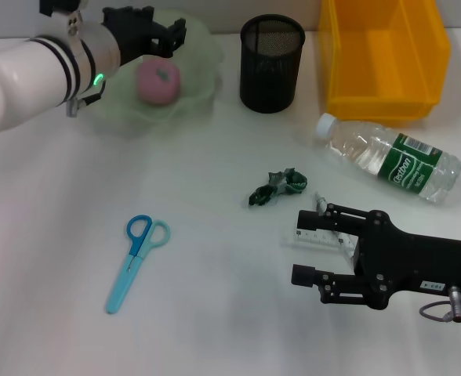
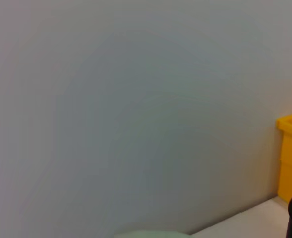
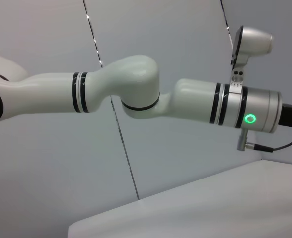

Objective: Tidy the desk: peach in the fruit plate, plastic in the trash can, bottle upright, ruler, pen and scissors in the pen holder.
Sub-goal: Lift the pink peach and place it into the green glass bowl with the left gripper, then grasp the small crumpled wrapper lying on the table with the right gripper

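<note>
White counter (image 1: 215,313) carries everything, and the black mesh pen holder (image 1: 271,64) near its far edge serves as landmark. Left of the holder, the peach (image 1: 159,83) already sits in the pale green fruit plate (image 1: 199,47), with the left gripper (image 1: 164,41) hovering over it, fingers spread and empty. Right of the holder stands the yellow trash can (image 1: 383,59); nearer than that, the bottle (image 1: 391,160) lies on its side. Well in front of the holder lie the crumpled plastic (image 1: 276,186), the blue scissors (image 1: 136,260) and the clear ruler (image 1: 318,236). The right gripper (image 1: 313,244) hovers with open fingers well above the table, pointing level and idle; next it should stay still and open.
</note>
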Robot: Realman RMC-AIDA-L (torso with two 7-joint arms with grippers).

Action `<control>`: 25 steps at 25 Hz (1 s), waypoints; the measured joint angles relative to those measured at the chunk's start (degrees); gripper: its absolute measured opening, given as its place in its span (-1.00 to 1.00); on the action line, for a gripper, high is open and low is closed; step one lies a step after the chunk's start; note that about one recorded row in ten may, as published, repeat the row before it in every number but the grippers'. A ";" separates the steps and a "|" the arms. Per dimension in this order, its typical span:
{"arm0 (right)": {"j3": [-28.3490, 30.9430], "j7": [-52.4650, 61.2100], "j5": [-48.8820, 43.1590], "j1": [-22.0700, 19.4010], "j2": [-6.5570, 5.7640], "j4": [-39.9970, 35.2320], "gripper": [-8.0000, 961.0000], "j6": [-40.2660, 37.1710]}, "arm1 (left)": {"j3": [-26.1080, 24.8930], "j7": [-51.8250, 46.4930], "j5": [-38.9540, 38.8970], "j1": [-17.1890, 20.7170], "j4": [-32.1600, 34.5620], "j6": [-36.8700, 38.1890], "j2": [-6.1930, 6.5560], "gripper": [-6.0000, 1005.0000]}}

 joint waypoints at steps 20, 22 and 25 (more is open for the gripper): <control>-0.22 0.00 0.00 -0.14 0.00 0.42 0.62 -0.26 | -32.66 51.58 -41.35 2.02 -14.33 53.38 0.43 0.40; -0.12 -0.21 0.00 -0.21 0.00 0.53 0.62 -0.41 | -33.07 61.45 -41.40 2.93 -15.98 58.62 0.18 0.40; -0.10 -0.70 0.00 -0.41 0.00 0.66 0.62 -0.45 | -32.96 68.04 -42.61 3.70 -17.98 62.83 0.04 0.40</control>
